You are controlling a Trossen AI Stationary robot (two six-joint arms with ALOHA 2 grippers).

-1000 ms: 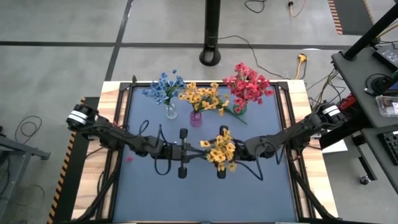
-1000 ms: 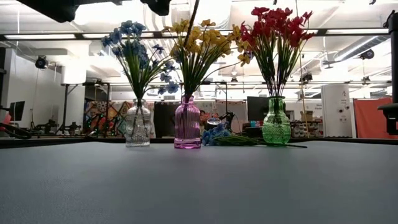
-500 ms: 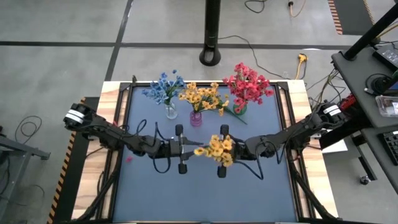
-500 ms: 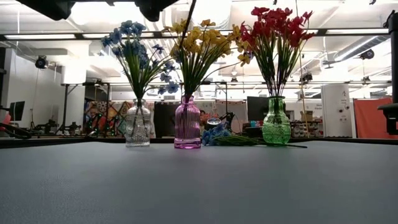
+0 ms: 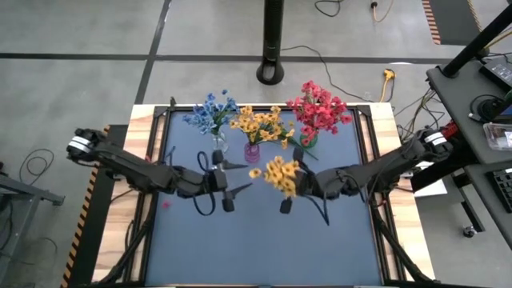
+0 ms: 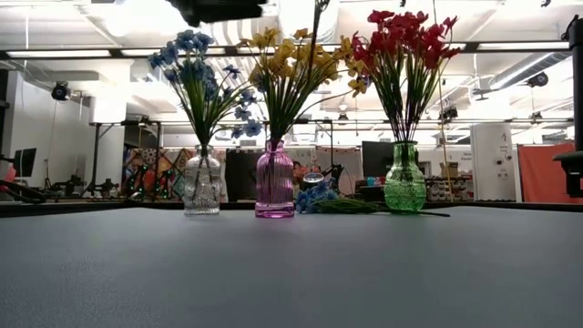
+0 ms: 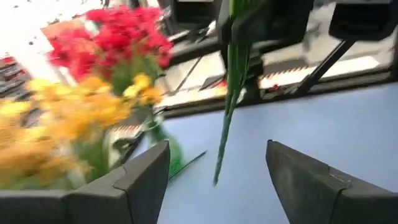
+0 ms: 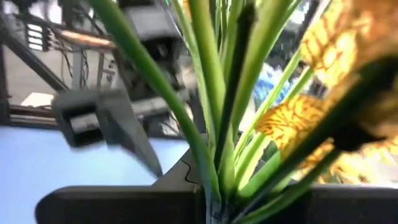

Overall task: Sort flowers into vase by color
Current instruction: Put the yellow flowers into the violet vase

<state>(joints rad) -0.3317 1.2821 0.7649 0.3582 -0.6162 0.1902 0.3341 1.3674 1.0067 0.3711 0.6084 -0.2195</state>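
The right gripper (image 5: 294,186), just right of centre in the high view, is shut on a yellow sprig (image 5: 277,173). Its blossoms sit right below the pink vase (image 5: 252,152) at the upper middle of the frame, and in the right wrist view the green stems (image 8: 214,124) run straight up through the clamped fingers. The left gripper (image 5: 226,186), left of centre, stands with its fingers (image 7: 140,180) spread wide and nothing between them; the left wrist view shows the stem hanging clear in front of the gap, with no contact.

Three vases line the top of the mat (image 5: 264,248): a clear vase (image 5: 219,143) with blue blossoms at upper left, the pink one with yellow in the middle, and a green vase (image 5: 309,141) with red at upper right. In the low view, one more sprig (image 6: 351,207) lies flat between the pink and green vases.

I'd say the step in hand is carrying this yellow sprig to the pink vase. The next move calls for lifting the stem tip above the narrow neck, lining it up and lowering it among the stems already there, without tipping the vase.
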